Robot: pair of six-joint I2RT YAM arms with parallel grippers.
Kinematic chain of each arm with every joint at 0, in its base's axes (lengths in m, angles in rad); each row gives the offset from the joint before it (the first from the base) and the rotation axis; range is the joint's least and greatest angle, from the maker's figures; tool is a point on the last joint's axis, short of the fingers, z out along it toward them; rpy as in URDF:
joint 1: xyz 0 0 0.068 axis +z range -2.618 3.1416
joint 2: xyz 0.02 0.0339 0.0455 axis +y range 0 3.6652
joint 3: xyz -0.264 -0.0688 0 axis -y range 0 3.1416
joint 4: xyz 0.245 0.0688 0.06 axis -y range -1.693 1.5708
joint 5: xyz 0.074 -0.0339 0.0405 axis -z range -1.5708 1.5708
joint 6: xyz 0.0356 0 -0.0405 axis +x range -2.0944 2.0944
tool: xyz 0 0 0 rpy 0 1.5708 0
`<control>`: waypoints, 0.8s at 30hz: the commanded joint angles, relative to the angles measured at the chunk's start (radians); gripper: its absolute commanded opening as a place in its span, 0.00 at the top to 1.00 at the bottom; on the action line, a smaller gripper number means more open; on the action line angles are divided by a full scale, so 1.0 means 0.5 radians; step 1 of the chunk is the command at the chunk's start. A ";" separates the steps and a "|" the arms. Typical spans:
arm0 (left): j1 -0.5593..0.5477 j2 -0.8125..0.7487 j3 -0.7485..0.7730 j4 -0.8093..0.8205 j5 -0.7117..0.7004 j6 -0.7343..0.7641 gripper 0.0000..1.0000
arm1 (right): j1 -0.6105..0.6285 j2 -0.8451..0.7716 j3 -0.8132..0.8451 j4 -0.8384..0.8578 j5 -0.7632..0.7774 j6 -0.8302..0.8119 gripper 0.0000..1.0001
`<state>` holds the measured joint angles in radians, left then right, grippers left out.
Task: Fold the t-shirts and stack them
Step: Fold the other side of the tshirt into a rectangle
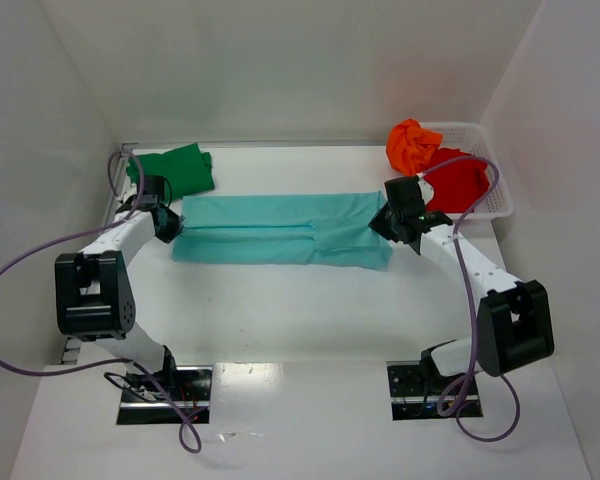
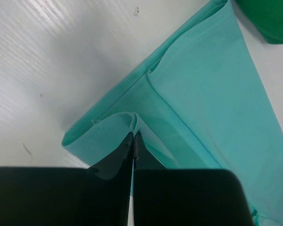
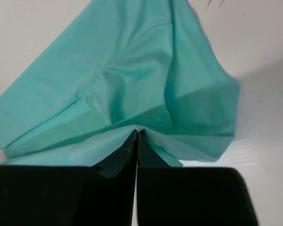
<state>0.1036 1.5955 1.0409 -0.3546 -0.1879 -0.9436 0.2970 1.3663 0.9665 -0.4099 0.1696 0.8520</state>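
Nearest you on the white counter (image 1: 280,320), both tools are pressed fully together, each nipping a thin pleat of cloth. Your left tool (image 2: 133,136) has the left end of the light teal soft-cloth t-shirt (image 1: 280,230), and your right tool (image 3: 136,134) has its right end. That shirt lies flat across the middle of the counter, folded lengthwise into a long band. Its long axis runs left to right, parallel to the near edge, with one short end pointing toward each arm. You cannot tell from here which end is the collar.

I judge it about half folded: the ends need bringing together before it can be stacked. Beyond it, at the far left, the dark green t-shirt (image 1: 175,168) sits as a compact folded pile and looks done. At the far right, the bright orange t-shirt (image 1: 412,145) and the red t-shirt (image 1: 458,180) lie crumpled in the white plastic mesh basket (image 1: 500,205), not yet folded.
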 commanded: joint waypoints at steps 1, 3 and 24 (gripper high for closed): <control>0.011 0.128 0.118 0.098 -0.023 0.043 1.00 | -0.048 0.145 0.156 0.175 0.090 -0.081 1.00; 0.011 0.190 0.143 0.099 -0.005 0.043 1.00 | -0.048 0.231 0.217 0.194 0.090 -0.081 1.00; 0.011 0.573 0.455 0.077 -0.161 0.043 1.00 | -0.103 0.753 0.494 0.326 0.072 -0.176 1.00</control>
<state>0.1032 1.8748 1.2381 -0.3157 -0.2070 -0.9188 0.2558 1.7119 1.1511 -0.3008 0.1730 0.7868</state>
